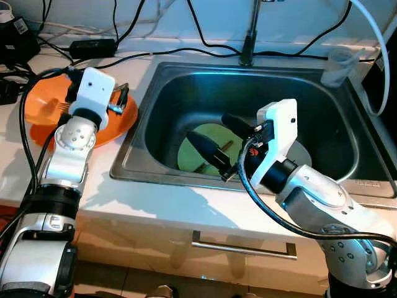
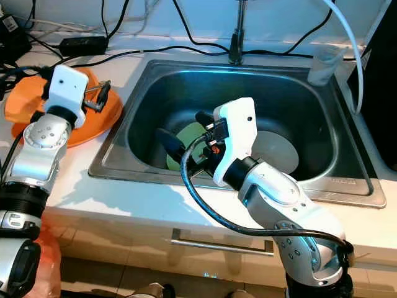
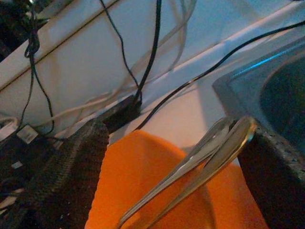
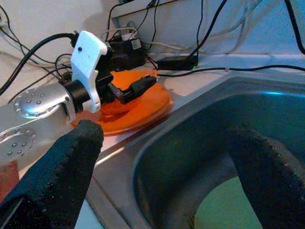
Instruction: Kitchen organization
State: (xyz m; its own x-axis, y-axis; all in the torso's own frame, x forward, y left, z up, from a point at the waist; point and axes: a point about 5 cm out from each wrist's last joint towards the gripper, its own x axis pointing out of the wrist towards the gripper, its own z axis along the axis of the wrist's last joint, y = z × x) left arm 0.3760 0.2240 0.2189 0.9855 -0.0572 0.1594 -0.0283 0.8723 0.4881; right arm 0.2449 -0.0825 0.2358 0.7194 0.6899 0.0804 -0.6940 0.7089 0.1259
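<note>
So far the sorting looks partly done, judging from the head views: using the steel sink [image 1: 155,93] as landmark, an orange plate [image 1: 43,108] sits on the counter just beside its left rim, while a green plate [image 1: 211,139] with what may be chopsticks across it and a pale plate [image 2: 276,149] beside it lie on the basin floor, so at least those seem left to move. The left gripper [image 1: 121,102] hangs over the orange plate's sink-side edge, its arm rising from the counter front, forearm pitched toward the back wall. The right gripper [image 1: 217,139] is held level above the basin over the green plate, fingers spread and empty, its elbow bent out over the front rim. From the left wrist, metal cutlery handles [image 3: 209,152], likely spoons, stand between the open black fingers [image 3: 71,176] above the orange plate. From the right wrist, the spread fingers [image 4: 62,167] frame the basin, the green plate just below.
</note>
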